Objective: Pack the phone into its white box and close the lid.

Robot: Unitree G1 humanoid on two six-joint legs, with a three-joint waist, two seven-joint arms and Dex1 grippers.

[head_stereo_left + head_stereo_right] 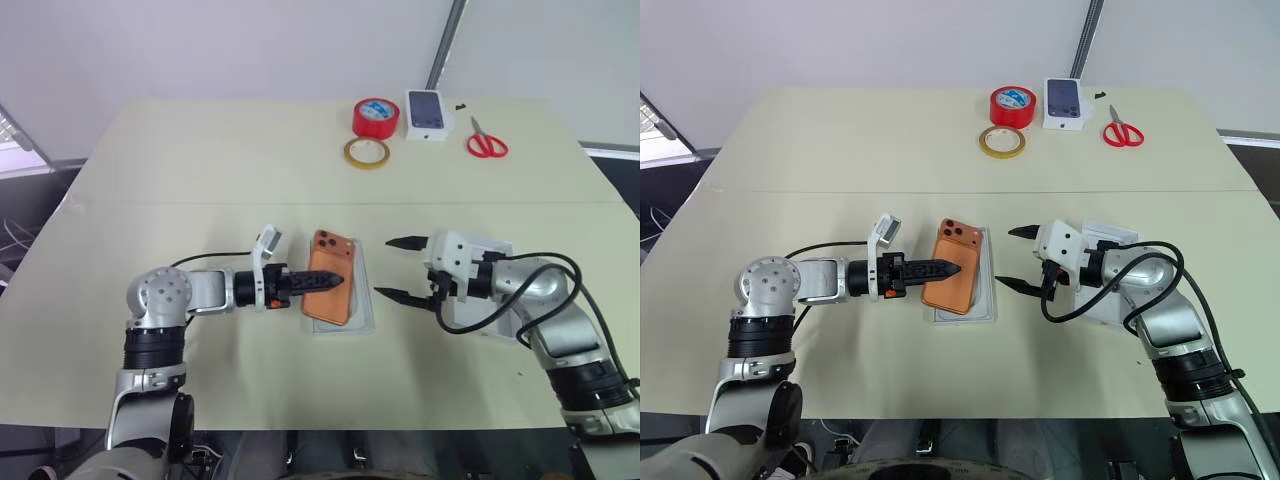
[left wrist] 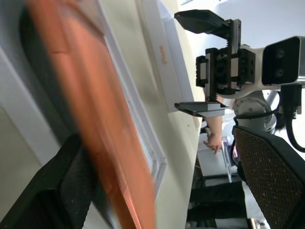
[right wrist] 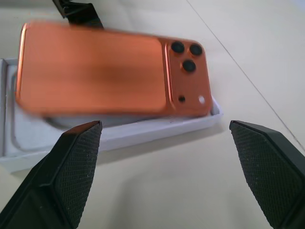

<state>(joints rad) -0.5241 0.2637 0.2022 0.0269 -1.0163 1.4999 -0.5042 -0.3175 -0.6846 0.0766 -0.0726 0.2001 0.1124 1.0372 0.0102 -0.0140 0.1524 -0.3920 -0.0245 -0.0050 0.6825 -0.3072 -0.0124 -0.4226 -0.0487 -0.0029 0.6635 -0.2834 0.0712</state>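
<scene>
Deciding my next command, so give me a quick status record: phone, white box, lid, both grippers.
phone: orange, camera side up, tilted across the white box, not seated flat
white box: on the table, between the grippers
lid: off, on table, partly under right arm
left gripper: fingers open, reaching across phone's middle
right gripper: fingers open, empty, right of box

Desk (image 1: 200,170): pale cream surface, seam running across its width. Far side, near the back edge: red tape roll (image 1: 376,117), yellowish tape roll (image 1: 367,152) just in front of it. Small white box printed with a dark phone picture (image 1: 426,114) beside the red roll. Red-handled scissors (image 1: 487,141) further right.
</scene>
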